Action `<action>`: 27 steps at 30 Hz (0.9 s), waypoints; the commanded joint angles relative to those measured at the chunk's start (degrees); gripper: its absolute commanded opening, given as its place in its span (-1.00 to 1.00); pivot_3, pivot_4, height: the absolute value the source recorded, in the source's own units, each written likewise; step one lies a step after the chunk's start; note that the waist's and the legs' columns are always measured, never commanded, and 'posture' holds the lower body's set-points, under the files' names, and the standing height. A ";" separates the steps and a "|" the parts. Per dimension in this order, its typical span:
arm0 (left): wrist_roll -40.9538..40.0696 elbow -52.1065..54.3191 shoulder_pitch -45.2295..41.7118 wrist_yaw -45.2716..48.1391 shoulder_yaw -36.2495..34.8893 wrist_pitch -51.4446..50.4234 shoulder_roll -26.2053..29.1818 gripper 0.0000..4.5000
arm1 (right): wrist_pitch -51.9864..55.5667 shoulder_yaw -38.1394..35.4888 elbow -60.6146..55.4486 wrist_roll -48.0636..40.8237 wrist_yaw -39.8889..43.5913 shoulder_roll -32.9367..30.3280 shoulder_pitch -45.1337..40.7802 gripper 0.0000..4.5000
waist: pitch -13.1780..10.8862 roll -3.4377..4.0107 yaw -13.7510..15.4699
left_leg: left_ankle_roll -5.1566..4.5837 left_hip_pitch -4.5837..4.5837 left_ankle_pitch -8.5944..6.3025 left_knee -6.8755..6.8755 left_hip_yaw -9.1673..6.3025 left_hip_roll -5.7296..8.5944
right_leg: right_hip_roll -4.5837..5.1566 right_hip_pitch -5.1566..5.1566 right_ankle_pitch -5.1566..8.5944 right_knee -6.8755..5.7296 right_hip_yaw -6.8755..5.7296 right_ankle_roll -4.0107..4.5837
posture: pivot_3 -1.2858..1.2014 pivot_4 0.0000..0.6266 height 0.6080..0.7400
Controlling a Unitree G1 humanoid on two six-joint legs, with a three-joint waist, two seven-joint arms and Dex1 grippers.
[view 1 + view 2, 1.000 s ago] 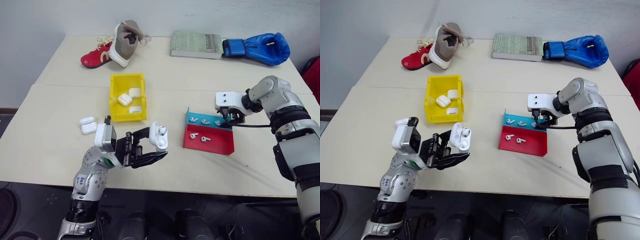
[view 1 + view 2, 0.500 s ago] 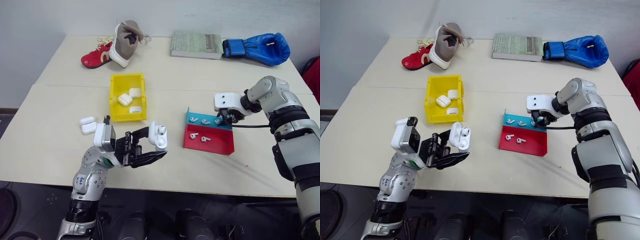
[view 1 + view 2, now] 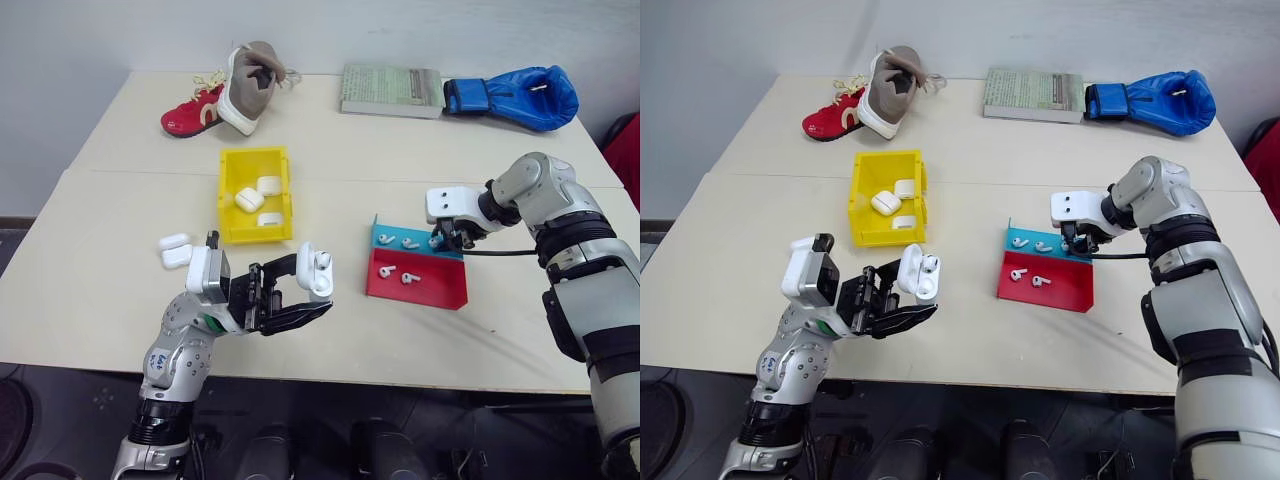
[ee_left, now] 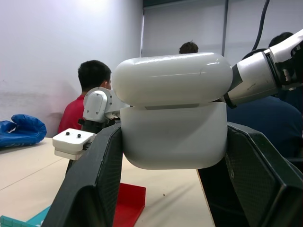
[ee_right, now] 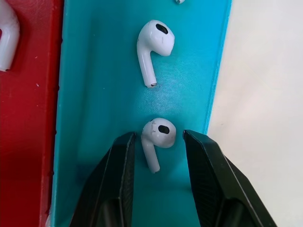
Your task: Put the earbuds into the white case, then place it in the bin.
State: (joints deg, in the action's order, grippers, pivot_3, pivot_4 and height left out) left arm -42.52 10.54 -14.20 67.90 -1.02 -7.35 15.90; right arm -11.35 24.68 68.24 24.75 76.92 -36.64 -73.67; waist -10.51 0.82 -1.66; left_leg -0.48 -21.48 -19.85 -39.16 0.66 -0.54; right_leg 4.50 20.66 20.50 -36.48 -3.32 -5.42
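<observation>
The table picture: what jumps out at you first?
The left gripper holds up an open white case at the table's near edge. The right gripper's fingers straddle an earbud in the blue and red tray. Behind sits the yellow bin with three cases.

Left gripper [image 3: 300, 290]: clamped on the white case [image 3: 316, 272], lid open, above the table's [image 3: 120, 290] front part.
Right gripper [image 3: 440, 240]: down at the far right end of the blue and red tray [image 3: 420, 292].
Earbuds [image 3: 398, 273]: lying in the tray.
Yellow bin [image 3: 255, 194]: three white cases inside.
Two more cases [image 3: 175, 250]: left of the bin.
Far edge: shoes [image 3: 228, 92], book [image 3: 392, 90], blue glove [image 3: 512, 96].
</observation>
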 commanded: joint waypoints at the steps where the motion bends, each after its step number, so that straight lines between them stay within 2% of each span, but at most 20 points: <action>1: -0.38 2.38 0.48 -0.17 -0.08 0.52 0.18 0.23 | -0.66 -0.03 0.01 0.16 0.76 0.37 0.41 -0.29 | 0.00 0.00 0.00 | 0.00 0.00 0.00 0.00 0.00 0.00 | 0.00 0.00 0.00 0.00 0.00 0.00 | 0.03 -0.52 1.00; 3: -0.38 2.38 0.46 -0.19 -0.05 0.50 0.20 0.23 | -0.53 -0.07 0.03 0.07 1.04 0.43 0.44 -0.46 | 0.00 0.00 0.00 | 0.01 0.00 0.00 0.00 0.00 0.00 | 0.00 0.00 0.00 -0.01 0.00 0.00 | 0.03 -0.52 1.00; 6: -0.40 2.46 0.52 -0.21 0.00 0.48 0.24 0.23 | -0.37 -0.04 -0.05 0.18 1.13 0.38 0.56 -0.81 | 0.00 0.00 -0.01 | 0.01 0.01 0.00 0.00 0.00 0.00 | 0.00 -0.01 0.00 -0.02 0.01 0.00 | 0.03 -0.52 1.00; 20: -0.44 2.06 -0.01 -0.41 0.14 0.44 -0.02 0.23 | 0.69 -2.79 -1.77 -2.77 3.43 -1.00 0.16 -0.81 | 0.00 0.00 0.00 | 0.01 0.02 0.01 -0.01 0.00 0.00 | 0.00 0.00 0.00 -0.02 0.01 0.00 | 0.03 -0.52 1.00; 23: -0.35 1.19 -1.24 -0.36 0.21 0.67 -0.43 0.23 | 3.15 -8.22 -6.01 -9.22 7.80 -3.40 -0.93 -0.81 | -0.04 0.06 0.14 | 0.01 -0.02 0.01 -0.01 0.01 0.01 | 0.00 0.03 0.00 -0.01 0.02 0.00 | 0.03 -0.52 1.00; 25: -0.37 0.30 -2.22 -0.24 0.09 0.75 -0.68 0.23 | 8.37 -13.00 -13.42 -16.01 13.00 -6.09 0.46 -0.81 | -0.08 0.11 0.40 | 0.01 -0.04 0.01 -0.01 0.00 0.01 | 0.01 0.05 0.00 -0.02 0.01 0.00 | 0.03 -0.52 1.00; 27: -0.39 -0.77 -3.27 -0.02 0.04 0.86 -1.11 0.23 | 17.12 -16.71 -24.64 -26.51 15.36 -8.96 5.04 -0.81 | -0.08 0.12 0.77 | 0.01 -0.08 0.00 0.00 -0.01 0.02 | 0.02 0.09 0.00 -0.02 0.01 0.00 | 0.03 -0.52 1.00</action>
State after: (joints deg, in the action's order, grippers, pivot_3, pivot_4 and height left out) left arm -42.51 9.77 -16.89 67.62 -0.87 -7.35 15.02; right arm -0.01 11.17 50.48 5.98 87.63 -43.97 -70.21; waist -10.59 0.94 -0.89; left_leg -0.48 -21.56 -19.85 -39.15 0.54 -0.53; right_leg 4.52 20.71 20.50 -36.50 -3.36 -5.43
